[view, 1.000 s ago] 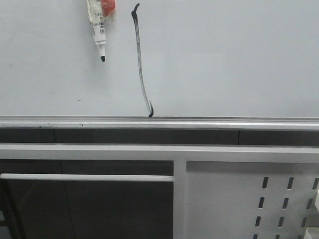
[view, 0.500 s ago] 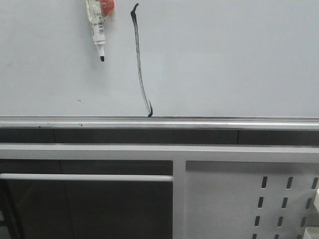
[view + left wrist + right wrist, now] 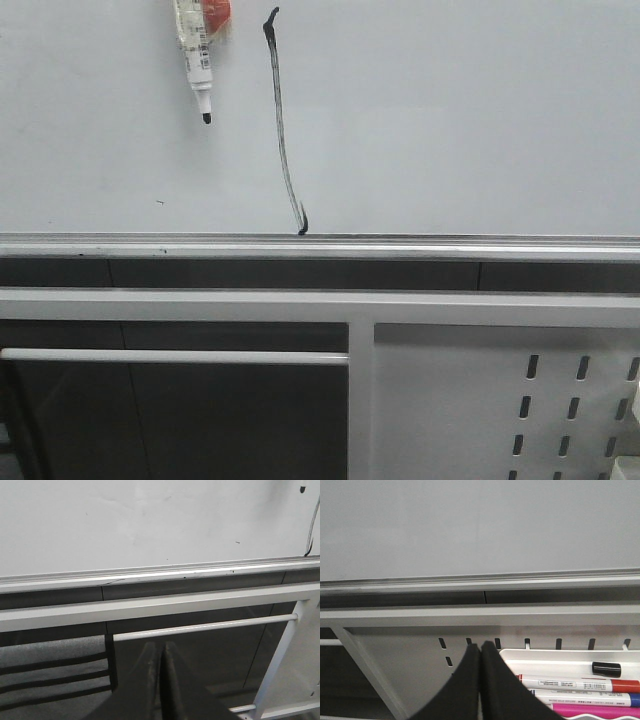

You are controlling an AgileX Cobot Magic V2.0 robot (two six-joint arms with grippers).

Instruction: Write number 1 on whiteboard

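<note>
- Whiteboard (image 3: 450,120): pale glossy board filling the upper front view, silver rail (image 3: 320,246) along its lower edge.
- Number 1 (image 3: 283,130): black stroke, long axis near vertical, left of centre, its bottom tick just above the rail (the task appears complete).
- Marker (image 3: 194,60): uncapped, tip down, left of the stroke; what holds it is out of frame.
- Left gripper (image 3: 161,680): jaws together, empty, low beneath the rail; the stroke lies up and to its right, nearer this arm.
- Right gripper (image 3: 480,685): jaws together, empty, beside a pen tray (image 3: 555,656).
</note>
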